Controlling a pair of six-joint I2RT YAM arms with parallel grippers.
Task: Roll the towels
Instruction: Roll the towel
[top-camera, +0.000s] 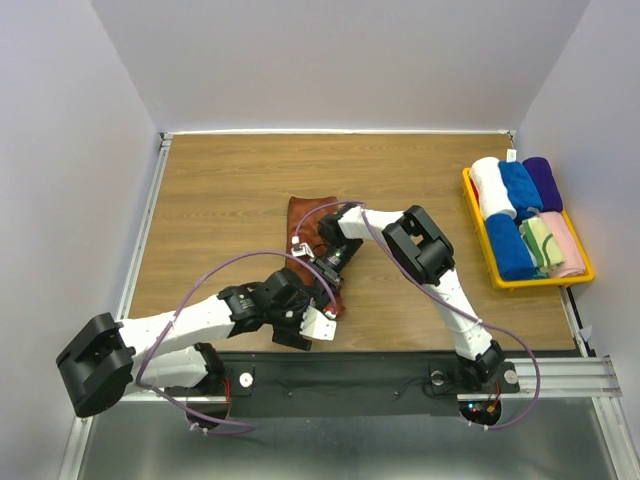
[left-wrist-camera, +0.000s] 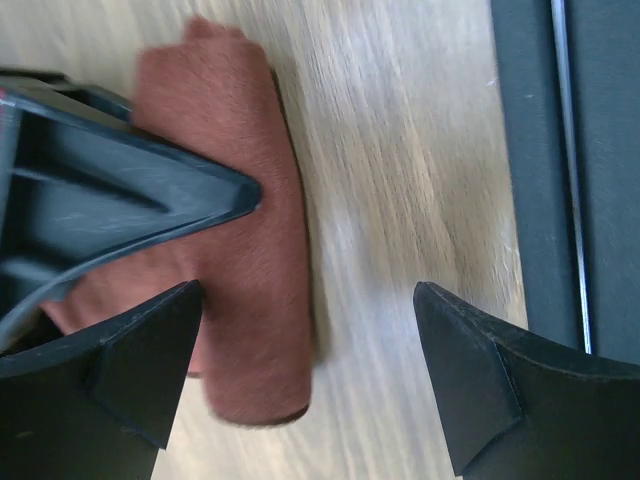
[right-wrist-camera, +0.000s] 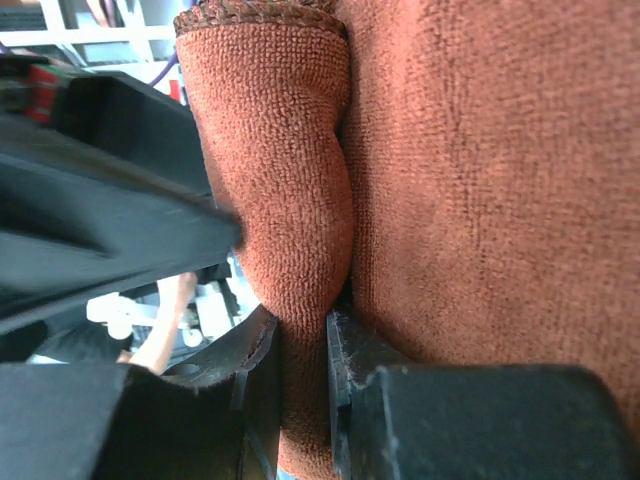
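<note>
Towel rolling at mid-table: the rust-brown towel (top-camera: 308, 222) lies on the wooden table (top-camera: 220, 200), its far part flat and its near end gathered into a roll close to the arms' bases. From my seat at the controls, the right gripper (top-camera: 327, 268) reaches in low and nearly level and is clamped on the brown towel. Its wrist view shows the two dark fingers (right-wrist-camera: 255, 350) pressed together on a thick fold of cloth (right-wrist-camera: 300, 200), with the rest of the towel filling the frame beside it.

The left gripper (top-camera: 322, 305) sits at the towel's near end with its jaws spread wide and nothing between them. In its own view one fingertip (left-wrist-camera: 160, 340) is over the rolled cloth (left-wrist-camera: 250, 250) and the other is over bare wood. I cannot tell whether either one touches.

Well apart at the table's right edge stands a yellow tray (top-camera: 540, 284). The cream towel with green patches (top-camera: 540, 243) lies rolled in it, packed among white, blue, purple and pink rolls.
</note>
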